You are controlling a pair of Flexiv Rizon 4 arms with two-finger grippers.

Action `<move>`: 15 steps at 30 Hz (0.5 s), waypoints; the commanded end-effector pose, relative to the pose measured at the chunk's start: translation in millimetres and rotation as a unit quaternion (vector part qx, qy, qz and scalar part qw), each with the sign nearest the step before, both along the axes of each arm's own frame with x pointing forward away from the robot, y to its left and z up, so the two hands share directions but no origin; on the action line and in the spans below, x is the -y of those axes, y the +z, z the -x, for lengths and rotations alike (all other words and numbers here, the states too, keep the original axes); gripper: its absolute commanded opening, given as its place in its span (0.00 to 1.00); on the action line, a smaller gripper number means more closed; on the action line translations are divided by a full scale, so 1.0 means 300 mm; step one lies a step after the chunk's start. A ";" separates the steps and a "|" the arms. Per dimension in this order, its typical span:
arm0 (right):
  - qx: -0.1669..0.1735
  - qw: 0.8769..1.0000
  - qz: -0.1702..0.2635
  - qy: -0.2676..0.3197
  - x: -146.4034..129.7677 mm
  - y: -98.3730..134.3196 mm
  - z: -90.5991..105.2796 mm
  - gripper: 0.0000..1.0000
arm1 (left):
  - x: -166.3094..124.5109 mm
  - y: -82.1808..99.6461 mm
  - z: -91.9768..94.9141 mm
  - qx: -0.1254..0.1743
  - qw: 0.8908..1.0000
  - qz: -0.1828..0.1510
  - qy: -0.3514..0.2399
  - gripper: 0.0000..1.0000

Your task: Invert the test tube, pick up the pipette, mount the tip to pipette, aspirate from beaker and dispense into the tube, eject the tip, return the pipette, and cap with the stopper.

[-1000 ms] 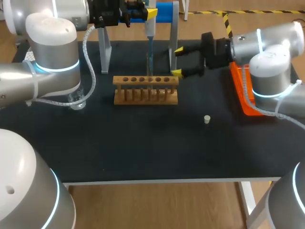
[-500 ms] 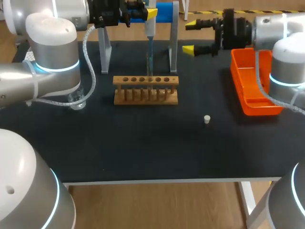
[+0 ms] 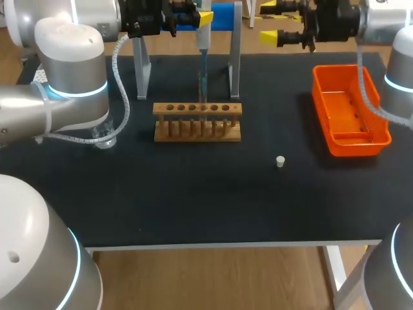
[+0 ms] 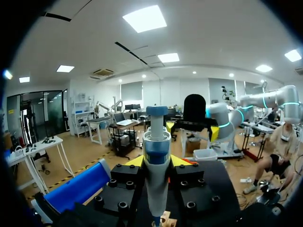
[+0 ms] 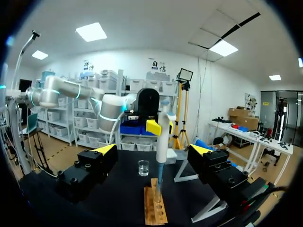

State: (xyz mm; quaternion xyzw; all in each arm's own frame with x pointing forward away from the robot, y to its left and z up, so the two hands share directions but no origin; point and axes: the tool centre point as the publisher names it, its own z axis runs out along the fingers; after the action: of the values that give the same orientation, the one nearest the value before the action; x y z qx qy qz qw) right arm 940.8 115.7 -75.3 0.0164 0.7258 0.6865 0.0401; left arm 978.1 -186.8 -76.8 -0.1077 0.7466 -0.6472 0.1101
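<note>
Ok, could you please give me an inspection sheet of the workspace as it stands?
Surface: black table.
Job's things: pipette above rack, tip at the tube; beaker by left arm; stopper loose right of rack.
Clutter: orange tray, stand.
Grippers: left gripper, jaws shut on pipette; right gripper, jaws open, empty.
Cables: hose on left arm; cable over tray.
Surroundings: lab room with shelves, other robot arms, a seated person.

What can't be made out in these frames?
- Liquid level in the test tube: head view, too small, with the pipette tip in front of it.
- Beaker contents: head view, partly hidden by the left arm; right wrist view, too small.
- Pipette's lower end: left wrist view, cut off by the picture's edge.
- Stopper orientation: head view, too small.
</note>
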 end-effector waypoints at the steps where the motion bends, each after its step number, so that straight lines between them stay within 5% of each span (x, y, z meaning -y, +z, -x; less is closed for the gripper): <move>1: -0.002 1.000 -0.011 0.022 -0.008 0.030 -0.033 1.00 | 0.001 -0.003 -0.001 0.001 1.000 0.002 0.001 0.00; 3: -0.005 0.999 -0.016 0.028 -0.016 0.055 -0.039 0.99 | 0.001 -0.003 -0.001 0.001 1.000 0.002 0.001 0.00; 4: -0.004 0.999 -0.017 0.029 -0.022 0.067 -0.043 0.90 | 0.001 -0.003 -0.001 0.001 1.000 0.002 0.001 0.00; 5: -0.002 0.999 -0.021 0.034 -0.029 0.080 -0.047 0.62 | 0.001 -0.003 -0.001 0.001 1.000 0.002 0.001 0.00; 6: -0.001 0.999 -0.022 0.038 -0.034 0.091 -0.050 0.47 | 0.001 -0.003 -0.001 0.001 1.000 0.002 0.001 0.00; 9: 0.004 0.998 -0.027 0.048 -0.056 0.127 -0.061 0.16 | 0.001 -0.003 -0.001 0.001 1.000 0.002 0.001 0.00; 13: 0.011 0.998 -0.033 0.059 -0.087 0.170 -0.073 0.00 | 0.001 -0.003 -0.001 0.001 1.000 0.002 0.001 0.00; 15: 0.011 0.997 -0.038 0.069 -0.103 0.191 -0.084 0.00 | 0.001 -0.003 -0.001 0.001 1.000 0.002 0.001 0.00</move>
State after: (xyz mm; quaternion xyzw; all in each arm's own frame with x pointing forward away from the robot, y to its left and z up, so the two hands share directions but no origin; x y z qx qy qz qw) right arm 955.2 140.5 -22.4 -0.0236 0.6966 0.7169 0.0164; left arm 978.1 -186.8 -76.7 -0.1077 0.7466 -0.6472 0.1101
